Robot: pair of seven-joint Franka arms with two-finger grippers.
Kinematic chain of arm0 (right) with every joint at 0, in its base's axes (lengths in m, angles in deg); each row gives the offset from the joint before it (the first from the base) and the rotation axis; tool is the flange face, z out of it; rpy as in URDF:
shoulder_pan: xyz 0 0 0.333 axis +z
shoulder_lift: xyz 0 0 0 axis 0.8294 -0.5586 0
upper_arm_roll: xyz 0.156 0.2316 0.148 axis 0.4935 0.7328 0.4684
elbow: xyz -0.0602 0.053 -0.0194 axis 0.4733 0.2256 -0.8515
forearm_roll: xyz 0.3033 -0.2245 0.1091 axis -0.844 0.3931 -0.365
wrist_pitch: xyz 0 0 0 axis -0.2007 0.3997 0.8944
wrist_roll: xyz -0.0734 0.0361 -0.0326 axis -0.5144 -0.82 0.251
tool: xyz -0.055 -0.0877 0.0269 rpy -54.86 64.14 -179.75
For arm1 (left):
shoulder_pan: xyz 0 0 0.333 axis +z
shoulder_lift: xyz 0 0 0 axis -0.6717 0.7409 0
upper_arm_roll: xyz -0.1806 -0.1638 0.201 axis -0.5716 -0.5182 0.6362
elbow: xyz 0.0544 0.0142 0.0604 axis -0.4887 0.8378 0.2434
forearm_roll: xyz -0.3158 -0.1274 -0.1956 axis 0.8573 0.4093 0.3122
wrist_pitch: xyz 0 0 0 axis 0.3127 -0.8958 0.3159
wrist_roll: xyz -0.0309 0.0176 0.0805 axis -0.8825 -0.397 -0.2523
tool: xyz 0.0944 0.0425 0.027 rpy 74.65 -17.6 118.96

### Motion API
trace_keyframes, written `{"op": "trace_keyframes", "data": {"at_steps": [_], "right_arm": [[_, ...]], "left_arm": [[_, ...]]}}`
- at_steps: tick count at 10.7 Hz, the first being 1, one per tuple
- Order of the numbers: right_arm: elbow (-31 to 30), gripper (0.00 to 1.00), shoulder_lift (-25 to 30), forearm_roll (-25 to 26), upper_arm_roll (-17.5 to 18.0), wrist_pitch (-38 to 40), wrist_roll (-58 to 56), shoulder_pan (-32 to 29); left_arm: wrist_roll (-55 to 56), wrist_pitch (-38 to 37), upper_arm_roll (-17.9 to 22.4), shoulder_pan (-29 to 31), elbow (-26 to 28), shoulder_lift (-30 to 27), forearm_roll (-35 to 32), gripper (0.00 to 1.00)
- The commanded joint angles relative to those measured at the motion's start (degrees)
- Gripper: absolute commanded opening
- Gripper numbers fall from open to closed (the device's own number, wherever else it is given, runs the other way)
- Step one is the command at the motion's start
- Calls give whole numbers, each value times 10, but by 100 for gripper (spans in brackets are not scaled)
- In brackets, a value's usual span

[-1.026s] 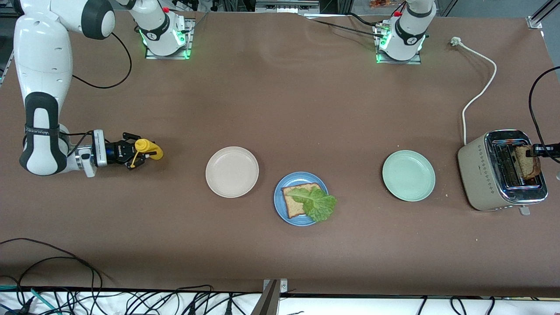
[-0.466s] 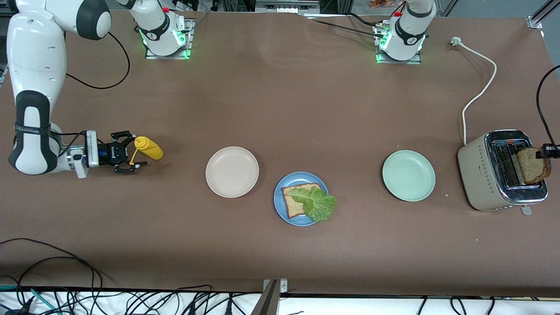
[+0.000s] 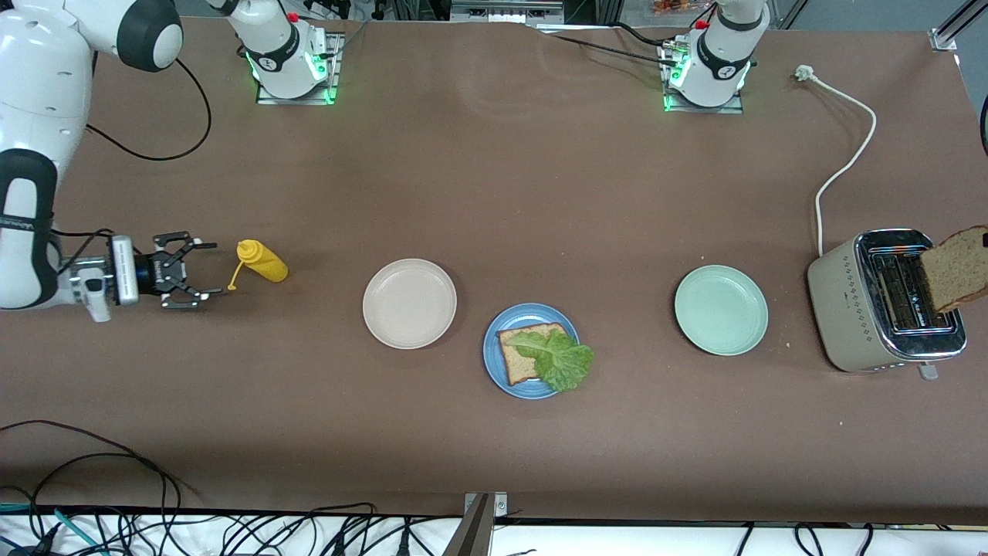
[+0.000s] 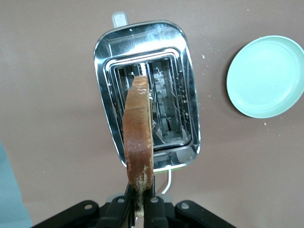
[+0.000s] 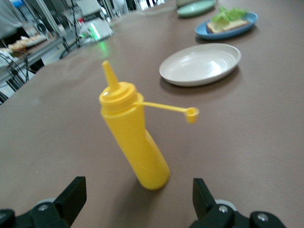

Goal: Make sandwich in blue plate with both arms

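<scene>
The blue plate [image 3: 494, 363] lies near the table's middle with one bread slice [image 3: 519, 361] on it and a lettuce leaf [image 3: 562, 361] over that slice. A second brown slice [image 3: 955, 268] hangs on edge over the toaster [image 3: 864, 301], clear of its slots. My left gripper [image 4: 141, 203] is shut on that slice's [image 4: 139, 133] upper edge. My right gripper [image 3: 197, 272] is open, low at the right arm's end of the table, a short way off the yellow squeeze bottle [image 3: 264, 262]. In the right wrist view the bottle [image 5: 135, 137] stands ahead of my right gripper [image 5: 137, 192], touching neither finger.
A cream plate [image 3: 409, 303] lies beside the blue plate toward the right arm's end. A mint-green plate [image 3: 721, 310] lies between the blue plate and the toaster. The toaster's white cord [image 3: 845, 162] runs toward the left arm's base. The bottle's cap [image 3: 231, 286] hangs open on its strap.
My right gripper opened, let go of the yellow bottle and drew back from it. My left gripper lifted the bread slice up out of the toaster slot.
</scene>
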Motion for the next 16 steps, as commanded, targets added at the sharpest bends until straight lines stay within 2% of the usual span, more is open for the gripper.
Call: {"op": "trace_keyframes", "data": {"at_steps": [1, 4, 5, 8, 11, 14, 16], "right_arm": [[133, 99, 10, 66, -13, 36, 147, -2], [217, 99, 48, 105, -29, 102, 360, 11], [219, 99, 71, 112, -30, 106, 427, 24], [219, 99, 148, 185, -29, 107, 652, 78], [219, 99, 192, 278, -30, 109, 873, 136], [218, 99, 220, 401, -31, 96, 1023, 214], [209, 98, 241, 479, -28, 42, 1073, 264]], "left_arm": [[-15, -49, -5, 0, -20, -46, -8, 0], [-13, -71, -27, -1, -52, -45, -9, 0], [-10, -71, -38, -1, -52, -46, -10, 0], [-7, -72, -80, -2, -53, -44, -8, 0], [16, -71, -97, -34, -40, -46, 6, 0], [83, -61, -97, -51, -1, -42, 94, 0], [149, -32, -97, -79, 24, -33, 144, 0]]}}
